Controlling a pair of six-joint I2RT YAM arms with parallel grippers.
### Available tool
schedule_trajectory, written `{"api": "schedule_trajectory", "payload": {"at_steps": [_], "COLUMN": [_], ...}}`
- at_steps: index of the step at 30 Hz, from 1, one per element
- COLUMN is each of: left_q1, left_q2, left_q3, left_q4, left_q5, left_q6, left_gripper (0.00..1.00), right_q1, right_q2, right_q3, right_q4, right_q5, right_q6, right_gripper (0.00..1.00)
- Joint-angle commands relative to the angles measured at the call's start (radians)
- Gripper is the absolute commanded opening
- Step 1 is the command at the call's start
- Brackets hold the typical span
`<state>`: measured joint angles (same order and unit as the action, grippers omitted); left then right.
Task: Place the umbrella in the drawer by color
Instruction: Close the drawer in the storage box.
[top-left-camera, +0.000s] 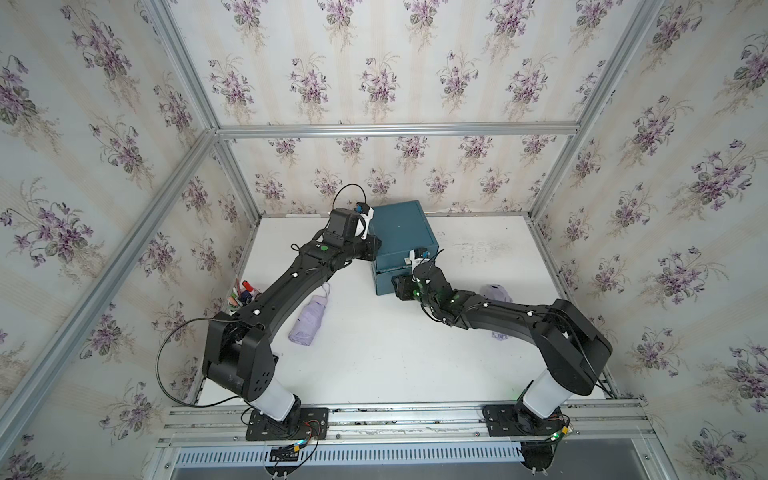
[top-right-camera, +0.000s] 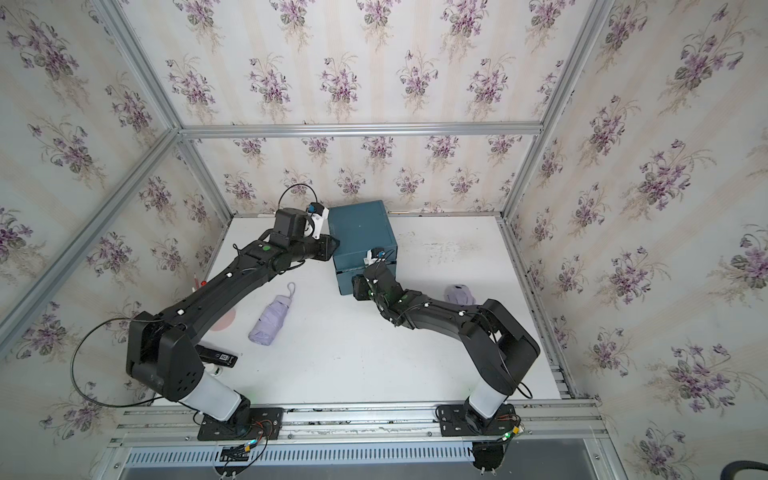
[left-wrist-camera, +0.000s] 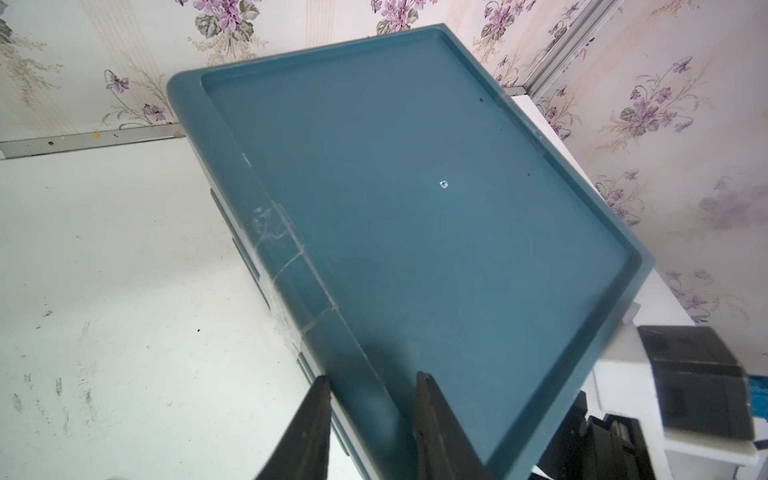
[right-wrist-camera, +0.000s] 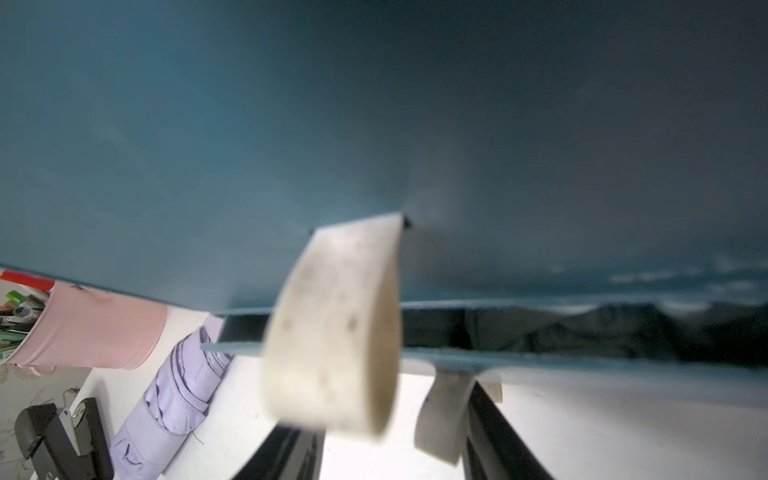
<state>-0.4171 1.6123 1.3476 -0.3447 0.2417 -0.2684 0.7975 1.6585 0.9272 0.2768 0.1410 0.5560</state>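
Both top views look down from above the arm bases, sharing the whole tabletop (top-left-camera: 395, 365). The left wrist view looks past the left gripper (left-wrist-camera: 372, 376) onto the top of the drawer unit (left-wrist-camera: 415, 187); the right wrist view hugs its front.

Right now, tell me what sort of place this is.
Probably a robot test cell dressed as a room: floral wallpaper on an aluminium frame, two arms bolted to a rail at a white table.
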Motion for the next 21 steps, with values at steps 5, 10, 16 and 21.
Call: {"api": "schedule_trajectory", "payload": {"at_steps": [5,10,16,21], "left_q1": [-0.011,-0.011,-0.010,-0.005], "left_q2": [0.022,0.001,-0.033,-0.007], "left_q3": [-0.039,-0.025,0.018,0.060], "left_q4": [-0.500,-0.515,-0.475,-0.451], "left_q5": [0.083,0.052,0.067,0.014], "left_q6": [0.063,0.043,-0.018,-0.067], "left_gripper": [0.36,0.49,0.65,0.69], "right_q1": [-0.003,0.000,-0.008,-0.046], "right_q2": [-0.009,-0.055,-0.167,-0.250], "right_q3": [0.021,-0.014,-0.094,-0.181], "right_q4": [0.113,0.060,-0.079,-0.002], "right_q5": [0.036,0.039,0.086,-0.080], "right_q6": [-0.083,-0.087,-0.020,0.083], "right_gripper": [0.52,0.53,0.59,0.56]}}
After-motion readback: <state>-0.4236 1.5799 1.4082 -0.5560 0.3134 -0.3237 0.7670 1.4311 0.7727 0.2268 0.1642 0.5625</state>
